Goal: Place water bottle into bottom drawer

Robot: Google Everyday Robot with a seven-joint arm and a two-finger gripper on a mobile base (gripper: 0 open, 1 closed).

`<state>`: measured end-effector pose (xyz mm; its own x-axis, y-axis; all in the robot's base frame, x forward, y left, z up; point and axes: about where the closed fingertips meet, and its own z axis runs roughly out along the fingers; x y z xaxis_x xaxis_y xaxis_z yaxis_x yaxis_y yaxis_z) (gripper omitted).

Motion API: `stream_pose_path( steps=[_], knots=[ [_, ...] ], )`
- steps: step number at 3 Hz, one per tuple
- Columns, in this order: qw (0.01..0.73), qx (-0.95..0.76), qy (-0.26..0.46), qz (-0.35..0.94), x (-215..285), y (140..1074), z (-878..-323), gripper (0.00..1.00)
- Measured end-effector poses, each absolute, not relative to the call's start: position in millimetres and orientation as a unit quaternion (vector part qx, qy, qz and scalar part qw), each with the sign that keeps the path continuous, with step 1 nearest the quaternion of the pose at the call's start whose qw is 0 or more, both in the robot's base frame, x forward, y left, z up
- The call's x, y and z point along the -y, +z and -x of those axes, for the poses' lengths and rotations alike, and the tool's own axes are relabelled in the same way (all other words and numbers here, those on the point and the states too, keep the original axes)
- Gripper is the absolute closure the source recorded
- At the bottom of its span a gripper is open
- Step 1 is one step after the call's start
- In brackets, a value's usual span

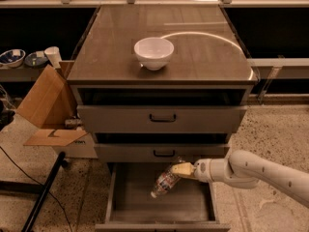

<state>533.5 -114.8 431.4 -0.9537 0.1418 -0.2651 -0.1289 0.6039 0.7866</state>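
Hanging over the open, deep grey metal bottom drawer (186, 206), the slim clear crinkled plastic water bottle (165, 181) with its red-and-blue label band is tilted, its small white cap pointing down and to the left. Its thicker end is clamped between the tan fingers of the end effector (184, 169). The end effector reaches in from the right on a white arm (263, 172) and sits just under the front of the middle grey drawer (125, 153), above the drawer's interior.

The step in hand looks like the set-down. It would go best if the bottle were lowered until the cap is near the drawer floor and then levelled a little, with the fingers parting only once it is low. A light crinkled bottle dropped from height is likely to bounce or roll. Letting go near the middle of the floor keeps it off the side walls and the front lip.

The closest obstacle is the middle drawer's front just above the wrist, so any lift on the way out should be small and should follow a pull back to the right. The upper shallow grey drawer (203, 119) with its black handle, the white bowl (153, 52) on the brown tabletop (207, 57) and the open cardboard box (41, 100) on the floor to the left are all well apart from the work.
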Motion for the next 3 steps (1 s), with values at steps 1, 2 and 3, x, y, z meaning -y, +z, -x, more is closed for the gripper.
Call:
stream_pose_path(
  steps=[1,2,3],
  knots=[
    [0.135,-0.888,0.44,-0.023,115.7,412.7,-532.2,0.74],
    [0.128,-0.89,0.437,-0.03,116.0,405.4,-530.9,0.51],
    [0.128,-0.89,0.437,-0.03,116.0,405.2,-530.9,0.28]
  ],
)
